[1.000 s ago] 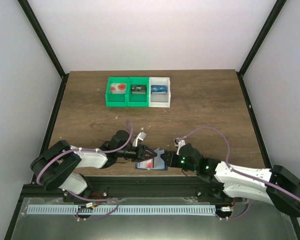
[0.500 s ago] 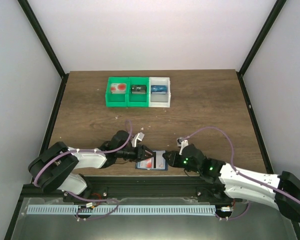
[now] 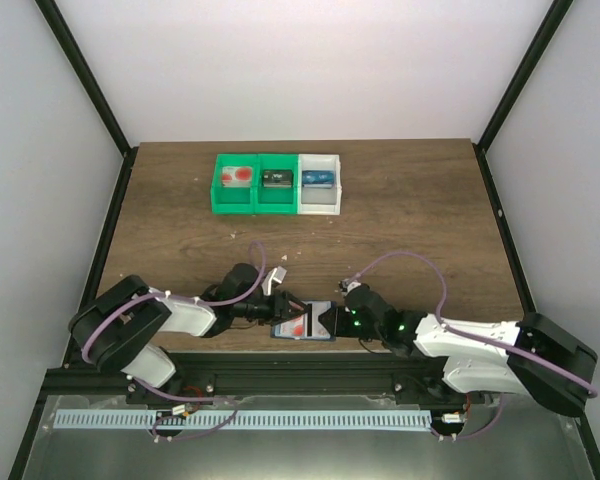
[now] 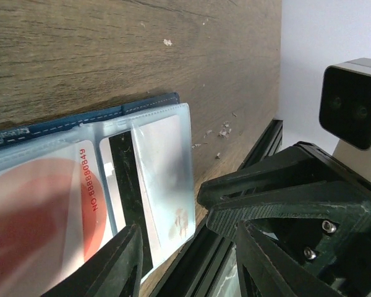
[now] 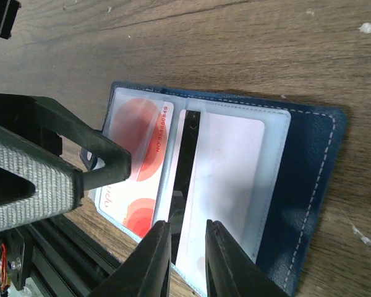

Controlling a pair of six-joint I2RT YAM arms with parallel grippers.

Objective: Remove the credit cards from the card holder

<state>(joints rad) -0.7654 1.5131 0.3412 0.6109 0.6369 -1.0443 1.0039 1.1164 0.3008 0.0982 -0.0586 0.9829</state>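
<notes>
The dark blue card holder lies open at the table's near edge, between my two grippers. Its clear pockets hold two credit cards: one with red circles and a red number, and a paler one with a black stripe. My left gripper is open at the holder's left end, jaws well apart, one of them over the red-circle card. My right gripper hovers over the striped card's near end, jaws only narrowly apart, with nothing visibly pinched. The holder's blue cover shows beyond the pockets.
At the back stand a green bin holding a red-marked card and a black item, and a joined white bin holding a blue item. The black frame rail runs just below the holder. One left finger shows in the right wrist view.
My right gripper has come down a little over the holder, and the flap that stood up now lies flat. My left gripper's jaws have widened a little.
</notes>
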